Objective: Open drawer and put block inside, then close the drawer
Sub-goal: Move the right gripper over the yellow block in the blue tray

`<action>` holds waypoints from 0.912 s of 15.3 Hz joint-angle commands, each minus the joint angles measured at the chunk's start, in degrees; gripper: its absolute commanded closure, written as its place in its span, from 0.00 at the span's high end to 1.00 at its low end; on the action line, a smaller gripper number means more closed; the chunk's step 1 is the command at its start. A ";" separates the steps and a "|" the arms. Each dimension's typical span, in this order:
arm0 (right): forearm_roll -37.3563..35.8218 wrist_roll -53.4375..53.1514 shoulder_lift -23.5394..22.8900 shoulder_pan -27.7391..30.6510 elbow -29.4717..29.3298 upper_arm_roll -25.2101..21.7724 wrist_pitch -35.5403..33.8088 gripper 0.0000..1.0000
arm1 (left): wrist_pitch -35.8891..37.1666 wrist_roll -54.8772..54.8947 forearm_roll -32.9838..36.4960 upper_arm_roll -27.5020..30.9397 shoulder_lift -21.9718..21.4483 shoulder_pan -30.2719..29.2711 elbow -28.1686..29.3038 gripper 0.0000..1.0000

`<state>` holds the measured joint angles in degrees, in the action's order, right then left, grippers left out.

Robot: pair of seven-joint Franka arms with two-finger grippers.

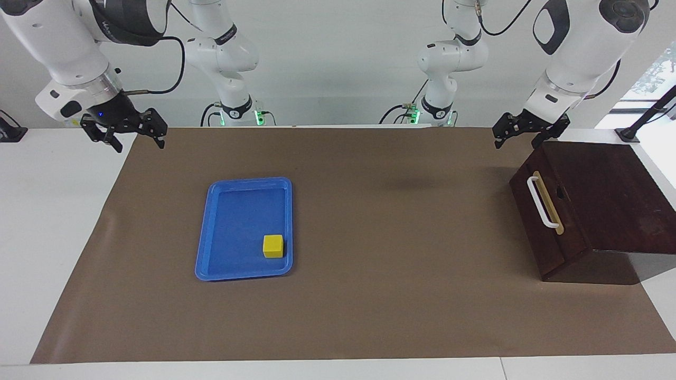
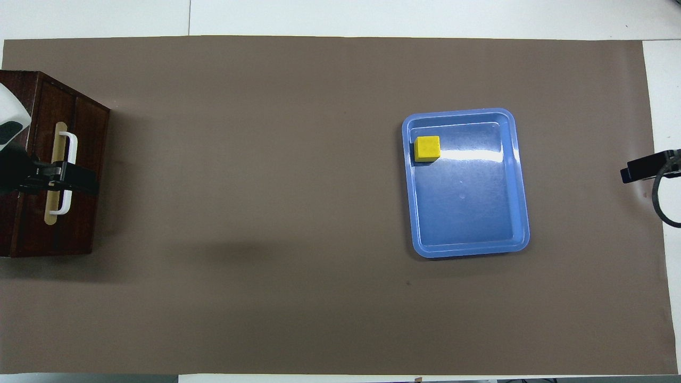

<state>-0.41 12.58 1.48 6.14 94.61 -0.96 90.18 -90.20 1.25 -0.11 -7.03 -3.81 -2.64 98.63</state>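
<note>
The dark wooden drawer [image 1: 549, 221] is shut in its box at the left arm's end of the table, its white bar handle [image 1: 541, 201] facing the tray. The yellow block [image 1: 273, 246] [image 2: 427, 148] lies in the blue tray [image 1: 232, 221] [image 2: 468, 202], in the corner farther from the robots and toward the left arm's end. My left gripper [image 1: 517, 140] [image 2: 64, 178] hangs open in the air over the drawer's front, apart from the handle. My right gripper [image 1: 138, 142] [image 2: 646, 166] waits open and empty, raised over the mat's edge at the right arm's end.
A brown mat [image 1: 369, 295] covers most of the white table. The wooden box [image 1: 607, 195] stands on the mat's edge at the left arm's end. A black stand [image 1: 641, 124] rises beside the box, nearer to the robots.
</note>
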 commanded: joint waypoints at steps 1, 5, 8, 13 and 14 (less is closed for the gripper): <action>-1.61 -1.06 0.10 -0.08 -0.30 0.17 -0.18 1.00 | 1.08 0.15 -0.33 0.08 0.21 -0.08 -0.90 1.00; -1.70 -0.45 0.10 -0.08 -0.30 0.17 0.08 1.00 | 1.08 0.15 -0.33 0.08 0.21 -0.08 -0.90 1.00; -1.53 -0.53 0.10 -0.08 -0.30 0.26 0.43 1.00 | 1.08 0.15 -0.33 0.08 0.21 -0.08 -0.90 1.00; -1.44 -2.37 0.10 -0.17 -0.30 0.17 0.43 1.00 | 1.08 0.15 -0.33 0.08 0.21 -0.08 -0.90 1.00; -1.35 -5.34 0.10 -0.17 -0.13 0.26 0.43 1.00 | 1.08 0.15 -0.33 0.17 0.21 -0.08 -0.90 1.00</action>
<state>-0.41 11.40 1.48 6.14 94.49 -0.96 90.31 -90.20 1.25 -0.11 -7.03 -3.81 -2.64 98.63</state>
